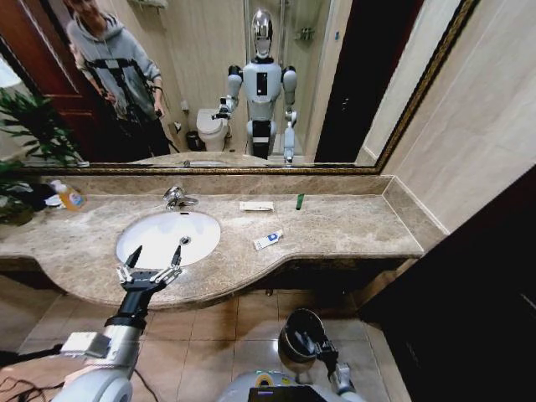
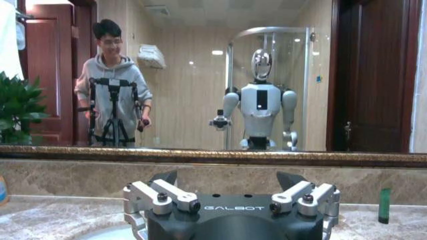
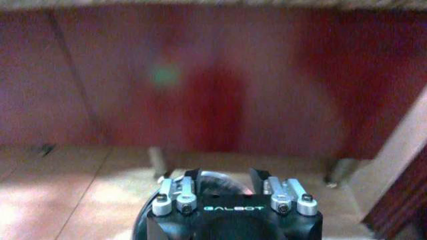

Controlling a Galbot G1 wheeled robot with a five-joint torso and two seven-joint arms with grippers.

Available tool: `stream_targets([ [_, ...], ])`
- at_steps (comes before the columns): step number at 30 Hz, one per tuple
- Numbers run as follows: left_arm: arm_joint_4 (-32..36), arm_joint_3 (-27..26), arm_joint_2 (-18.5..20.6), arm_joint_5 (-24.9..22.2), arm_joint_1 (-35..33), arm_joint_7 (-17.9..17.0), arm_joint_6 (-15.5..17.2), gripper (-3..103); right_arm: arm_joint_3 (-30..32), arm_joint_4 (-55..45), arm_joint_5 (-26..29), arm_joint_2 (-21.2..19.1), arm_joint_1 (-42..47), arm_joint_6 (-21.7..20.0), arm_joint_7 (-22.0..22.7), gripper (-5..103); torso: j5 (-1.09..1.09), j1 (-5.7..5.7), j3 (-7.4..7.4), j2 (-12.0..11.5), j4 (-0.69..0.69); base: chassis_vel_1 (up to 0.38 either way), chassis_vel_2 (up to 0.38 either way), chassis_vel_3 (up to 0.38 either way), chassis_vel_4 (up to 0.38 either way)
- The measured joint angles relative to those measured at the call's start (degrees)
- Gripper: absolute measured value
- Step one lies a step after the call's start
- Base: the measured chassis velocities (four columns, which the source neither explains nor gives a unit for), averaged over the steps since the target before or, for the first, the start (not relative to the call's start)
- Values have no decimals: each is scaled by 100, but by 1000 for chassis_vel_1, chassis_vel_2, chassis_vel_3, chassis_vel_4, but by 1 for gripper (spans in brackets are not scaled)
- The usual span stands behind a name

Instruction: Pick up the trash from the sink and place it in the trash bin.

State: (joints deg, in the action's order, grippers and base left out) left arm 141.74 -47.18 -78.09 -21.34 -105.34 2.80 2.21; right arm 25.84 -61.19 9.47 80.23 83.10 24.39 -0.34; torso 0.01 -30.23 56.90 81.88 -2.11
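Left tool (image 1: 153, 258), fingers apart, lower left of frame at sink (image 1: 134, 243) front rim. Basin bare; nearest trash, white-blue packet (image 1: 268, 239), on bench to right, long axis slanted. Right tool (image 1: 311, 339), fingers apart, over bin (image 1: 289, 327), frame bottom.

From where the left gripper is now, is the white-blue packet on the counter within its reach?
Probably yes. The left gripper hangs open at the sink's front rim, and the white-blue packet lies on bare counter to its right, with nothing between them.
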Motion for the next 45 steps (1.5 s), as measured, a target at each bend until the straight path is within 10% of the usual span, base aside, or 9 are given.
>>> stream_targets([
  [14,0,0,0,0,0,0,0,100,1456,-2986,981,749,1909,1087,1639,99,-3,1,0,0,2,0,0,0,0],
  [29,0,0,0,0,0,0,0,100,1906,-4764,771,903,1811,1308,1582,100,-1,0,0,0,0,0,0,0,0],
  [37,0,0,0,0,0,0,0,100,1602,-5434,717,775,1300,554,567,100,-2,0,0,0,0,0,0,0,0],
  [40,0,0,0,0,0,0,0,100,1371,-5559,710,558,828,-431,22,100,-1,0,0,0,1,0,0,0,0],
  [45,0,0,0,0,0,0,0,100,821,-5354,750,-632,-135,-1658,-276,100,-1,0,0,0,-1,0,0,0,0],
])
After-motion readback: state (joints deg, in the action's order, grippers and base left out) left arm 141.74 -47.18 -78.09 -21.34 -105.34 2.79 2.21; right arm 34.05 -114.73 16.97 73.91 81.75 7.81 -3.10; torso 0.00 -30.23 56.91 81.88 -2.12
